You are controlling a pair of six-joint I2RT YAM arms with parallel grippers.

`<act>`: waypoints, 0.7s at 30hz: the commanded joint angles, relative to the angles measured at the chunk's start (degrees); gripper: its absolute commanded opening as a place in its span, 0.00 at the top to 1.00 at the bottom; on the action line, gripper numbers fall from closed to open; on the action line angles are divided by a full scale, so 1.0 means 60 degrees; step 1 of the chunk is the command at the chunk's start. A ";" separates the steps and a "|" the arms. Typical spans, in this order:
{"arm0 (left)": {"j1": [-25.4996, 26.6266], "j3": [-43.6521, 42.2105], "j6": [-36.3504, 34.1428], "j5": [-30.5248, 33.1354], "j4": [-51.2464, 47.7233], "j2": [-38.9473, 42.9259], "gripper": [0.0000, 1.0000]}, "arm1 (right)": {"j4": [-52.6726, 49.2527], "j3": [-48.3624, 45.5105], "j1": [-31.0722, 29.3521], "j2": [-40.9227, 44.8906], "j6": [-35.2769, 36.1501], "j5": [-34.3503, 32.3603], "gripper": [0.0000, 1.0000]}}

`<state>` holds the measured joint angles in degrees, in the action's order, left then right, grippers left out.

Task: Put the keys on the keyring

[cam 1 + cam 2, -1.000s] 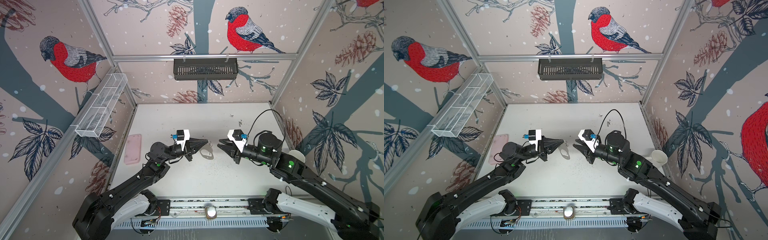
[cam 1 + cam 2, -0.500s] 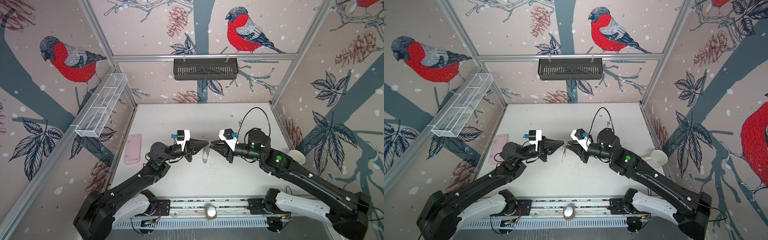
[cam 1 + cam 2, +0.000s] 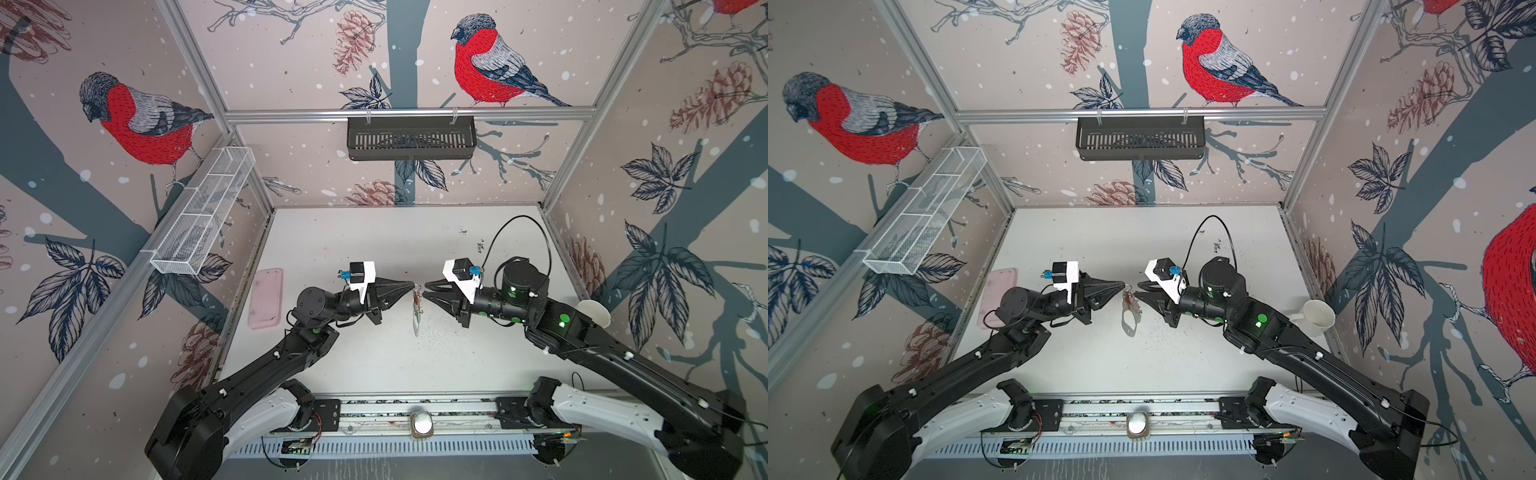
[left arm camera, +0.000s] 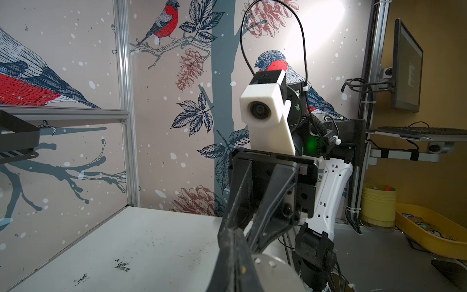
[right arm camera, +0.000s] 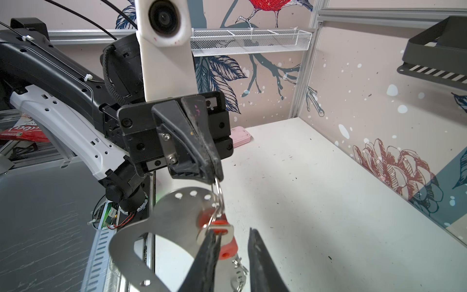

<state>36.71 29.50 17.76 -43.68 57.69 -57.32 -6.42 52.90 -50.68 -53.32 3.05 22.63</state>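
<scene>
Right fingers (image 5: 262,263) have edged closer to the hanging keyring (image 5: 174,222).

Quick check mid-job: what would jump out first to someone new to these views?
At centre the left gripper pinches a ring of the grey keyring, which dangles in the air with the red-tagged key hanging alongside. The right gripper faces it, jaws apart, close to that key. A pink case lies far left in both top views.

No readable text, white lettering on red packet (image 5: 22,132) blurred, monitor (image 4: 406,68) screen illegible
</scene>
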 commanded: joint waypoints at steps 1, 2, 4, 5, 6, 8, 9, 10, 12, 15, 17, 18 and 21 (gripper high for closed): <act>-0.0024 0.0008 0.0068 -0.0054 0.0578 -0.0025 1.00 | 0.0140 0.0045 -0.0019 -0.0050 -0.0021 0.0041 0.75; -0.0024 0.0022 0.0098 -0.0086 0.0613 -0.0048 1.00 | 0.0229 0.0047 -0.0021 -0.0123 -0.0046 0.0117 0.75; -0.0024 0.0064 0.0116 -0.0133 0.0595 -0.0080 1.00 | 0.0289 0.0045 -0.0022 -0.0287 -0.0072 0.0237 0.75; -0.0024 0.0064 0.0116 -0.0127 0.0595 -0.0072 1.00 | 0.0307 0.0054 -0.0033 -0.0361 -0.0069 0.0318 0.75; -0.0024 0.0048 0.0107 -0.0117 0.0587 -0.0060 1.00 | 0.0322 0.0045 -0.0049 -0.0425 -0.0069 0.0351 0.76; -0.0038 0.0024 0.0115 -0.0103 0.0581 -0.0030 1.00 | 0.0338 0.0045 -0.0091 -0.0503 -0.0083 0.0359 0.77; -0.0037 0.0029 0.0105 -0.0102 0.0568 -0.0016 1.00 | 0.0356 0.0052 -0.0101 -0.0525 -0.0069 0.0359 0.78; -0.0037 0.0033 0.0105 -0.0107 0.0566 -0.0012 1.00 | 0.0376 0.0039 -0.0123 -0.0518 -0.0083 0.0359 0.78; -0.0039 0.0025 0.0079 -0.0088 0.0555 0.0010 1.00 | 0.0460 0.0016 -0.0137 -0.0504 -0.0096 0.0387 0.79; -0.0039 0.0008 0.0096 -0.0102 0.0585 -0.0019 1.00 | 0.0682 -0.0023 -0.0173 -0.0524 -0.0156 0.0403 0.79; -0.0039 -0.0006 0.0130 -0.0117 0.0620 -0.0038 1.00 | 0.0814 -0.0015 -0.0199 -0.0587 -0.0171 0.0399 0.79; -0.0031 -0.0019 0.0143 -0.0124 0.0625 -0.0041 1.00 | 0.0868 -0.0014 -0.0212 -0.0617 -0.0172 0.0416 0.79; -0.0039 -0.0027 0.0146 -0.0117 0.0649 -0.0012 1.00 | 0.1051 0.0025 -0.0275 -0.0773 -0.0200 0.0517 0.79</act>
<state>36.64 29.36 18.17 -43.75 57.87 -57.54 -3.79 52.80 -52.05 -57.47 2.76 24.45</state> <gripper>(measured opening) 0.048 0.208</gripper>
